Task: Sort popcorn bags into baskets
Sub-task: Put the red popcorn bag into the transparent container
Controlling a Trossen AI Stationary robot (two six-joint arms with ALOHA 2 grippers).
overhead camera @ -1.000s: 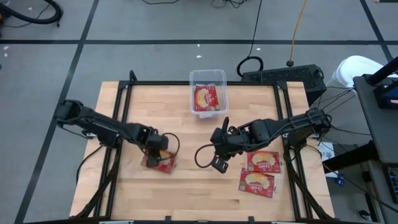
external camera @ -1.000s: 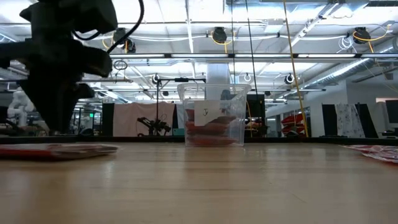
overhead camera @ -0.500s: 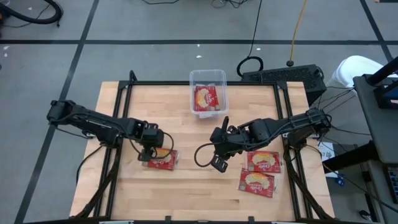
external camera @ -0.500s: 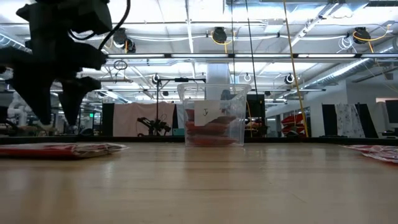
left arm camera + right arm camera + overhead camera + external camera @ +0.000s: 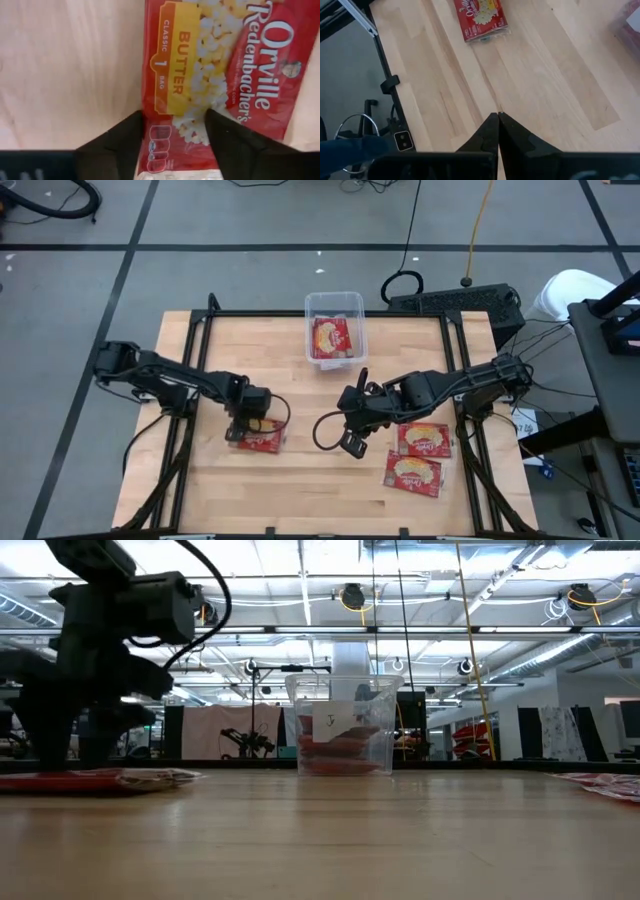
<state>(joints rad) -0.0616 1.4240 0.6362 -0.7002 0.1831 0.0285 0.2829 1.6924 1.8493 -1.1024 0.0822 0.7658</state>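
Observation:
A red popcorn bag (image 5: pixel 262 440) lies flat on the table's left half, also seen in the low view (image 5: pixel 95 780) and the left wrist view (image 5: pixel 210 75). My left gripper (image 5: pixel 252 428) (image 5: pixel 70 762) (image 5: pixel 175 117) stands over it, open. My right gripper (image 5: pixel 348 438) (image 5: pixel 497 117) is shut near the table's middle, touching nothing. In the right wrist view a red bag (image 5: pixel 481 20) lies flat well ahead of its fingers. The clear tub (image 5: pixel 334 305) (image 5: pixel 345 730) stands at the far edge with red bags inside. My left gripper comes at the bag from above, pointing down. One finger (image 5: pixel 125 142) stands at the bag's long edge (image 5: pixel 146 100) and the other (image 5: pixel 227 142) over its printed face. I cannot tell whether the tips touch the bag, which lies flat on the table.
Two more red bags (image 5: pixel 425 440) (image 5: pixel 412 475) lie flat near the table's right near corner; one shows at the right of the low view (image 5: pixel 610 783). A black frame (image 5: pixel 330 313) runs round the table. Bare wood lies between the left bag and the tub.
My left gripper rose and drew toward the table's left half a second ago, then came back down over the bag with its fingers apart. The bag, tilted a second ago, now lies flat and squarer to the table's edges.

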